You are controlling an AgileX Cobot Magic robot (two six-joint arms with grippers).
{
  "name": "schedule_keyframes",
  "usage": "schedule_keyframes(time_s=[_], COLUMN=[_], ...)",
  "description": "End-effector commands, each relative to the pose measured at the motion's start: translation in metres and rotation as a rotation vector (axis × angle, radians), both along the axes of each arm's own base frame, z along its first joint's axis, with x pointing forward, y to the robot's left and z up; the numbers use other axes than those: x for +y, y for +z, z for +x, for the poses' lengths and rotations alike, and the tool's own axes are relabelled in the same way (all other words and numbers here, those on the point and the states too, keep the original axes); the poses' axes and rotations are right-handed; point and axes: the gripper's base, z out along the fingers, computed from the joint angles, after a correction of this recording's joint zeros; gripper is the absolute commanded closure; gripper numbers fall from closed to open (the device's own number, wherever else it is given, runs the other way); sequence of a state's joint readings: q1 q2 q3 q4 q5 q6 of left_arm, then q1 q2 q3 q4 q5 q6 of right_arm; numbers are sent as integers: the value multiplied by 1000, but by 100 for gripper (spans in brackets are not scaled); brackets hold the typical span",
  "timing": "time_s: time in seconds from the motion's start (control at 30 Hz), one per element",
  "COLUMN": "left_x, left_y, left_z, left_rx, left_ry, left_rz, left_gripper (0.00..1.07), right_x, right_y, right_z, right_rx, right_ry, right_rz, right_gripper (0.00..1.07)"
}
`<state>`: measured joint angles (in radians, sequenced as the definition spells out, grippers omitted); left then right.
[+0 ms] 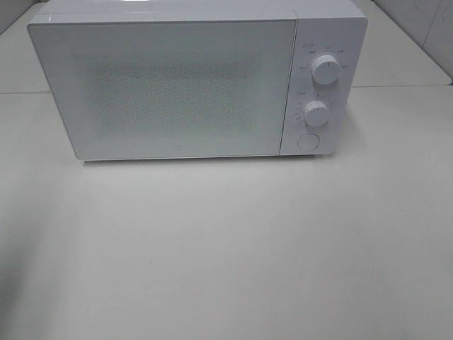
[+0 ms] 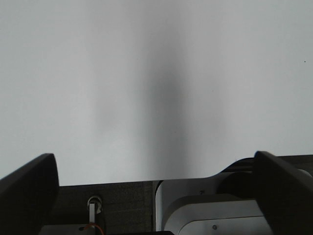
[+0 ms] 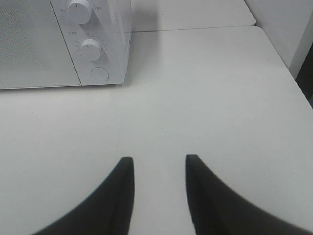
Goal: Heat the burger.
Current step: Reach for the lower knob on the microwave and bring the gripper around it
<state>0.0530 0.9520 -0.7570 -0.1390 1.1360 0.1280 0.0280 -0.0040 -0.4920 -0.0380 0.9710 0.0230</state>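
Burger nowhere in sight, perhaps behind the closed door of the boxy white microwave oven (image 1: 177, 81) on the pale desk (image 1: 226, 248), so I'd say opening or dialling comes next: left gripper (image 2: 152, 161) gapes wide, empty, right gripper (image 3: 159, 161) narrow, empty.

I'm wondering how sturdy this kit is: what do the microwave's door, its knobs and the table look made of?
Microwave door: probably glass or glossy plastic, white, smooth, with a dotted mesh window.
Knobs: likely moulded white plastic, satin, each with a pointer line.
Table: matt off-white top, perhaps laminate or painted board; no grain shows.
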Motion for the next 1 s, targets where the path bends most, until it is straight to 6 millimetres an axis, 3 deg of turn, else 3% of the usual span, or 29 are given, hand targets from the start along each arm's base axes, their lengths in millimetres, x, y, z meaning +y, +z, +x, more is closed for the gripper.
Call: schedule_keyframes(time_s=[0.03, 0.4, 0.63, 1.0], left_x=[-2, -3, -5, -7], left_y=[2, -3, -12, -4], left_z=[-17, -69, -88, -129], left_rx=[-98, -282, -353, -600], left_ry=[7, 8, 10, 12], left_rz=[-13, 14, 7, 28], left_gripper=[5, 5, 5, 5], right_x=[0, 0, 0, 0], right_y=[1, 1, 1, 1], right_z=[-4, -4, -4, -4], right_rx=[-38, -38, -38, -38], right_ry=[-4, -4, -4, -4], right_rz=[-5, -5, -5, -5], right_gripper=[70, 70, 70, 70])
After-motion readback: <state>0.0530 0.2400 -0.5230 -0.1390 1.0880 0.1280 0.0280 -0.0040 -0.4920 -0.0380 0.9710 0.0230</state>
